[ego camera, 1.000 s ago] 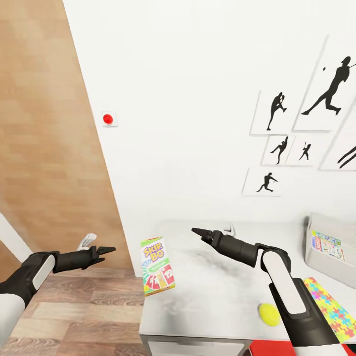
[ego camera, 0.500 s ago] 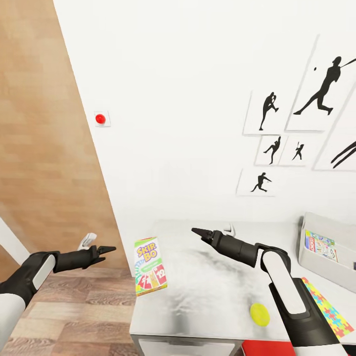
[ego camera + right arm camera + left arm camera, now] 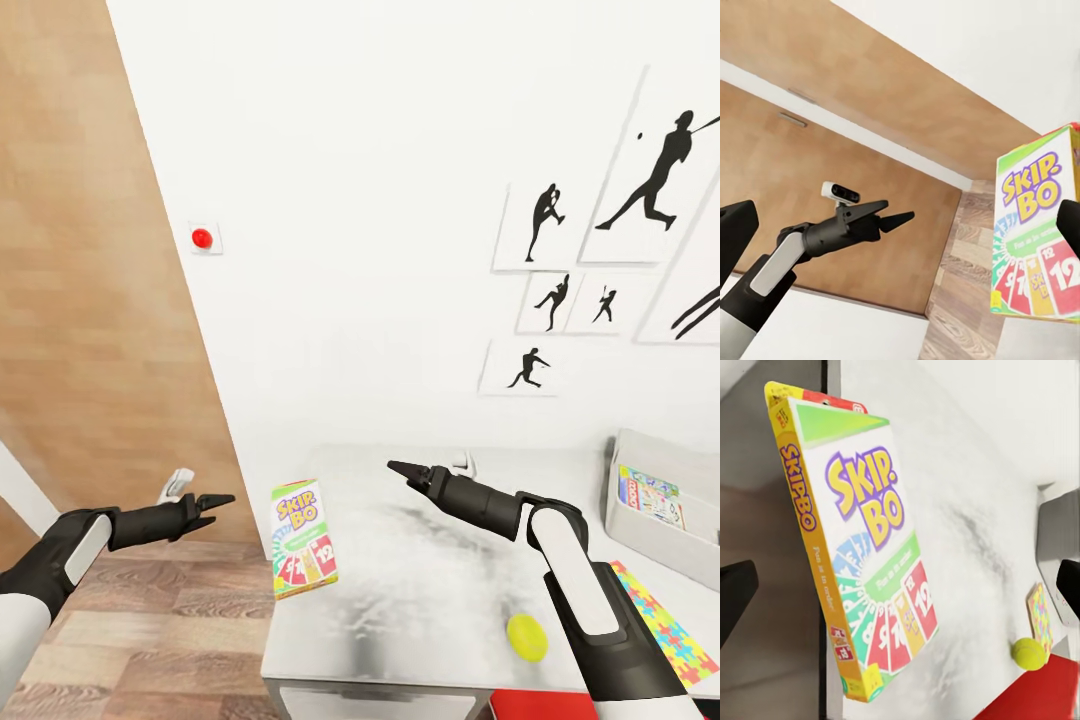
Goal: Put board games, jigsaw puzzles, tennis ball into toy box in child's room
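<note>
- The table [image 3: 420, 570] is taken as the landmark: a flat top of pale grey, marbled and slightly glossy, set against a plain white wall [image 3: 380, 200].
- A flat rectangular card box, the Skip-Bo game [image 3: 304, 537], is seen at the table's left corner, tilted on its edge and overhanging the rim; whether it rests on the top cannot be told. Its cover is printed in green, white, orange and red, with yellow sides.
- A round, matte yellow-green ball [image 3: 527, 637] is seen lying on the table near its front edge.
- A thin panel of bright interlocking pieces, the puzzle [image 3: 655, 625], is laid flat on the table, right of the ball.
- The toy box [image 3: 640, 505], pale grey with low straight walls, is placed at the table's right rear; a small board game [image 3: 650, 496] with a blue edge and pale cover is seen lying inside it.
- The right gripper [image 3: 402, 469], black and pointed, is held above the table's middle, its fingers wide apart with nothing between them.
- The left gripper [image 3: 220, 500] is held off the table's left side, over the wood-plank floor [image 3: 150, 640]; its fingers are slightly parted and empty.
- Black silhouette prints [image 3: 600, 240] of ball players are hung on the wall above the table; a small red button [image 3: 202, 238] is fixed to the wall further left.
</note>
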Available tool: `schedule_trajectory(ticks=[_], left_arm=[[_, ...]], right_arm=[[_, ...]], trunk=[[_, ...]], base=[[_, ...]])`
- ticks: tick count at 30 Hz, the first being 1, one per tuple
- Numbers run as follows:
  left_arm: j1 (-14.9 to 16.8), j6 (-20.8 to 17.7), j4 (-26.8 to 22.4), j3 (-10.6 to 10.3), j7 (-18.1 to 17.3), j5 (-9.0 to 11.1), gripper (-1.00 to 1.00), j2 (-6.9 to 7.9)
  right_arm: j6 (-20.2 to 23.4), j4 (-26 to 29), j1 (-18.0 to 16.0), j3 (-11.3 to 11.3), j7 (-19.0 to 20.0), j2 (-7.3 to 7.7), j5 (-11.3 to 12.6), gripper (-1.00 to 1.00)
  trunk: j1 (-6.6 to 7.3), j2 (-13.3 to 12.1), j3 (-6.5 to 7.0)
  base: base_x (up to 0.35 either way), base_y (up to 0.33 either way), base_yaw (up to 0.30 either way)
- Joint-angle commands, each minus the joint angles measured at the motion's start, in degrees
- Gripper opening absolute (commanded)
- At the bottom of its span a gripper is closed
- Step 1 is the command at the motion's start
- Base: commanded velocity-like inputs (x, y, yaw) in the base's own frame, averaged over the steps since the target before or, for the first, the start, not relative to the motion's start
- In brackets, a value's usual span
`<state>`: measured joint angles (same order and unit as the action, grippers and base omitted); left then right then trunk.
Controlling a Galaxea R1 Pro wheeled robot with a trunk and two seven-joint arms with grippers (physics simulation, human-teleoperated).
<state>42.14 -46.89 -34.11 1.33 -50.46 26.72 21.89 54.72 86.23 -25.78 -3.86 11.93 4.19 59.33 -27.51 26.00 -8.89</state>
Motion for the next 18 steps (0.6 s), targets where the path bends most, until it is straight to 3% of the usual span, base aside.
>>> schedule_trajectory(ticks=[1, 7, 18], left_arm=[[0.0, -0.3, 0.0, 0.1, -0.8, 0.0, 1.0, 0.0], [0.0, -0.2, 0.1, -0.1, -9.2, -0.3, 1.0, 0.0], [0.0, -0.1, 0.1, -0.1, -10.0, -0.3, 1.0, 0.0]], right_arm=[[0.1, 0.0, -0.1, 0.0, 0.5, 0.03, -0.5, 1.0], [0.1, 0.3, -0.1, -0.1, 0.5, 0.04, -0.5, 1.0], [0.3, 2.5, 1.3, -0.2, 1.3, 0.09, -0.5, 1.0]], trunk=[[-0.25, 0.5, -0.3], [-1.57, 2.9, -1.38], [-3.99, 7.3, -3.35]], base=[[0.0, 0.0, 0.0], [0.0, 0.0, 0.0], [0.0, 0.0, 0.0]])
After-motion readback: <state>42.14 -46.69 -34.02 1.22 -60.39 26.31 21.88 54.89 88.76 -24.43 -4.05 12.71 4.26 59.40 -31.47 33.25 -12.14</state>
